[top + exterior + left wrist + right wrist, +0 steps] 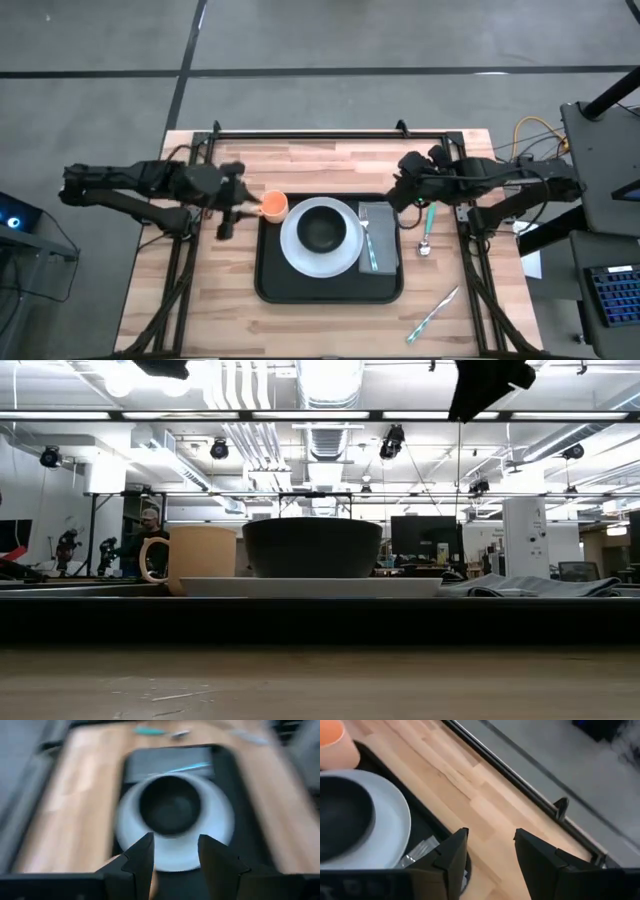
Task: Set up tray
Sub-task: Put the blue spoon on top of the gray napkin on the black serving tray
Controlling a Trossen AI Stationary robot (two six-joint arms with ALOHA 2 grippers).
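The black tray (270,285) lies mid-table. On it stands a white plate (292,250) with a dark bowl (321,230) in it. An orange cup (274,205) stands at the tray's far left corner. On the tray's right part lies a grey cloth (385,240) with a teal-handled utensil (370,248) on it. My left gripper (248,208) is open, just left of the cup, pointing at the plate (176,840). A sliver of orange (153,885) shows low between its fingers. My right gripper (400,198) hovers open over the tray's far right corner (491,832). My left gripper stands open right beside the orange cup, well above its rim and tilted down, from the table's left. No finger touches the cup. The cup stands upright on the tray.
A teal-handled spoon (427,228) lies on the wood right of the tray. Another long utensil (434,314) lies near the table's near right corner. A black rail (330,132) runs along the far edge. Bare wood shows left of the tray.
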